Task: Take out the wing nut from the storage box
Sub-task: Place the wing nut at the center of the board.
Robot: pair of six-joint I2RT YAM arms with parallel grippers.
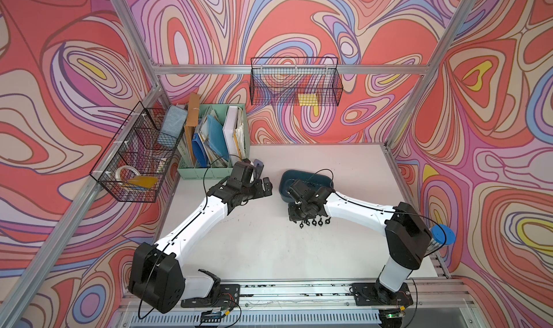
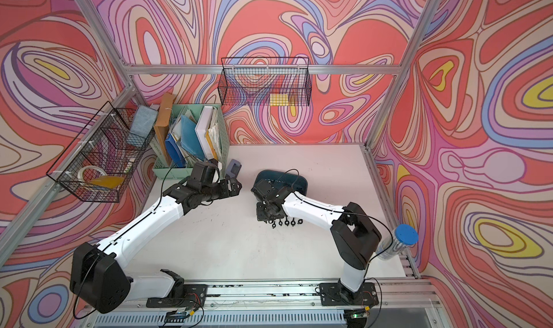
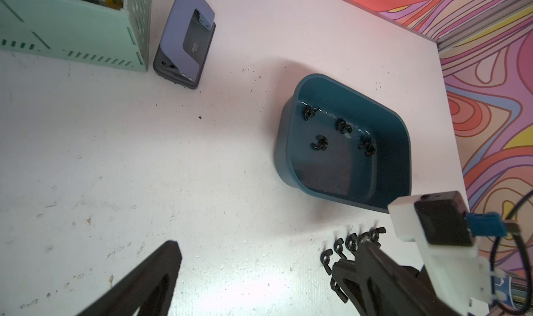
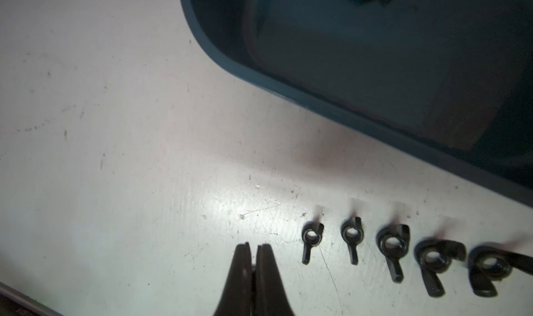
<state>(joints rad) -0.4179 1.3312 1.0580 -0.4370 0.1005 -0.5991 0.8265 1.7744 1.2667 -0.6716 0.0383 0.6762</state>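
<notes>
Right jaws shut beside wing nuts [image 4: 395, 267] outside the storage box [image 4: 215, 35]; left jaws wide, empty.

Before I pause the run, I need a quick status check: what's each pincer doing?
Left pincer: open, holding nothing.
Right pincer: closed, holding a black wing nut.

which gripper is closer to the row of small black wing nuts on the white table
Right. The right gripper is just beside one end of the wing nuts; the left gripper is well off, near the mint-green file organiser.
</notes>
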